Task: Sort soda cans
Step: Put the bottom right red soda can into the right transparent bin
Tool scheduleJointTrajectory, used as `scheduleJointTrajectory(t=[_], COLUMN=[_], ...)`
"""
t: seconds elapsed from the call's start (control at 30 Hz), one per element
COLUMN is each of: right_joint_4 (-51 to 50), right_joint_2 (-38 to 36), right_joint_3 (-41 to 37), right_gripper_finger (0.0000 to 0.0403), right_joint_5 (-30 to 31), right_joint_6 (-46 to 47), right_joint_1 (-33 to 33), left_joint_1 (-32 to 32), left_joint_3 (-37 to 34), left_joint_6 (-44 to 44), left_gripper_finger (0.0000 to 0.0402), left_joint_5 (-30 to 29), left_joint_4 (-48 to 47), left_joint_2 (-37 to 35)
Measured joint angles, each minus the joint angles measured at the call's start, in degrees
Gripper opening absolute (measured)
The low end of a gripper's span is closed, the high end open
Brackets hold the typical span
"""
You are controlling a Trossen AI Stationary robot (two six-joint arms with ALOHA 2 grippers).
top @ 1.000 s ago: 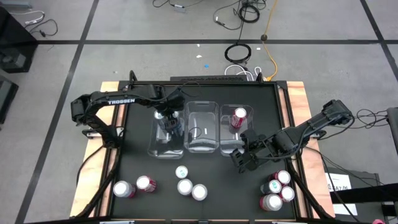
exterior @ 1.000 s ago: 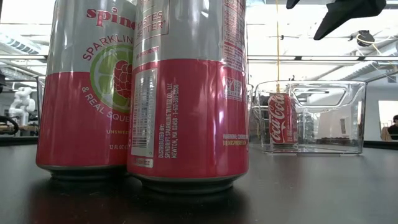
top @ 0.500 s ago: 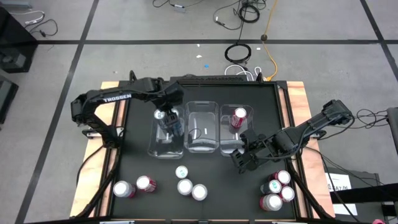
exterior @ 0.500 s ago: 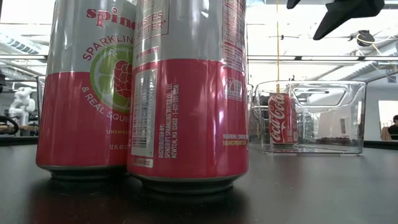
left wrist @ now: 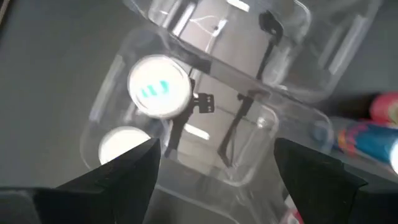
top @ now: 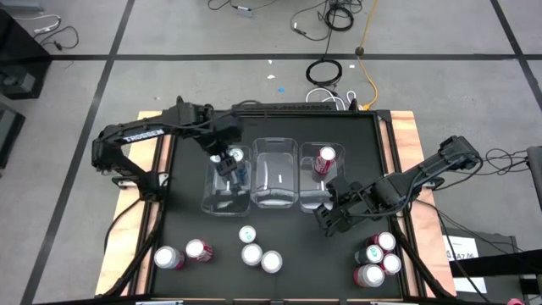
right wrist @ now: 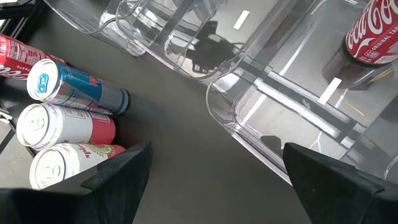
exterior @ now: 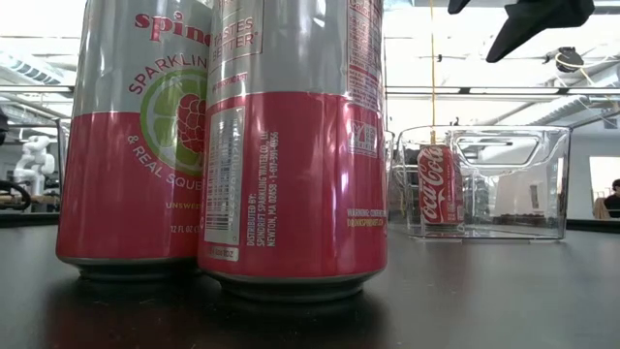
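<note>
The left gripper (top: 225, 163) hangs over the far end of the left bin (top: 227, 188), its fingers (left wrist: 127, 171) spread apart and holding nothing. Directly below it, the left wrist view shows two silver can tops inside that bin: a teal-marked can (left wrist: 159, 86) and a second can (left wrist: 124, 144) whose side is hidden, so its colour cannot be told. The middle bin (top: 275, 174) looks empty of cans, though reflections in the clear plastic make that hard to be sure of. The right bin (top: 319, 174) holds one upright red cola can (top: 325, 160) near its far end.

The right gripper (top: 326, 220) hovers high just off the near corner of the right bin, fingers (right wrist: 118, 174) wide apart and empty, over bare black table (top: 296, 246).

The other soda cans stand along the near edge: a pair at the near left (top: 182, 254), a group of three near the middle (top: 254, 251), and a tight cluster at the near right corner (top: 377, 258). Between the bins and these groups lies an open strip of table. The bins stand side by side, touching or nearly so, with little gap between their walls.
</note>
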Motion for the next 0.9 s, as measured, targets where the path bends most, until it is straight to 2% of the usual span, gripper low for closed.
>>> scheduleJointTrajectory(t=[0.2, 0.4, 0.47, 0.73, 0.9], right_joint_4=[1.51, 0.95, -0.87, -9.53, -12.8], right_joint_2=[0.0, 0.0, 0.0, -0.02, -0.02], right_joint_3=[0.0, 0.0, 0.0, -0.01, 0.0], right_gripper_finger=[0.0354, 0.0354, 0.0354, 0.0354, 0.0353], right_joint_5=[0.48, -0.15, -2.15, -8.49, -12.37], right_joint_6=[-2.7, -4.75, -4.27, 3.14, 8.9], right_joint_1=[0.0, 0.0, 0.15, 4.18, 7.89], left_joint_1=[-8.4, -15.5, -17.45, -24.63, -27.24], left_joint_3=[-1.1, -8.7, -11.81, -25.9, -30.43], left_joint_6=[-7.41, -15.23, -17.88, -28.24, -32.21], left_gripper_finger=[0.0325, 0.0325, 0.0325, 0.0325, 0.0325], left_joint_5=[-1.5, -3.43, -3.54, -4.69, -6.03], left_joint_4=[2.69, 8.32, 8.98, 22.24, 24.54], left_joint_2=[-5.67, -12.17, -14.04, -21.21, -24.26])
